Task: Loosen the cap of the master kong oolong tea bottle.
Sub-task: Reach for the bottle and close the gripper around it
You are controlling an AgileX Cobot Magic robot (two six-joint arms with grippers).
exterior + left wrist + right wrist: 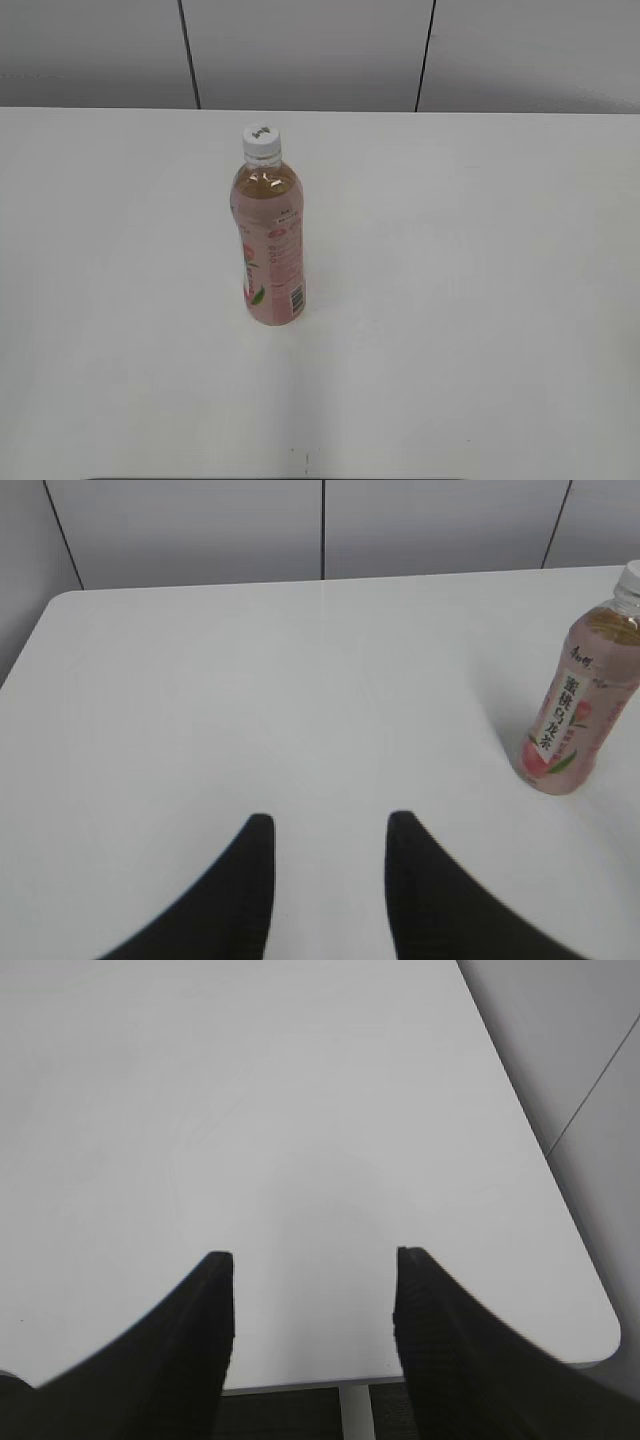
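Observation:
The master kong oolong tea bottle (pixel 270 245) stands upright on the white table, left of the middle, with amber tea and a pink label. Its white cap (pixel 260 141) with a small dark mark is on the neck. In the left wrist view the bottle (pixel 575 705) stands at the far right, with the cap (pixel 630 580) cut by the edge. My left gripper (pixel 328 825) is open and empty over bare table, left of the bottle. My right gripper (pixel 315 1260) is open and empty; the bottle is out of that view. Neither gripper shows in the exterior view.
The white table (pixel 460 300) ends at a grey panelled wall (pixel 310 50) behind. In the right wrist view the table's near edge and rounded corner (pixel 600 1345) lie close, with a table leg (pixel 355 1410) and dark floor below.

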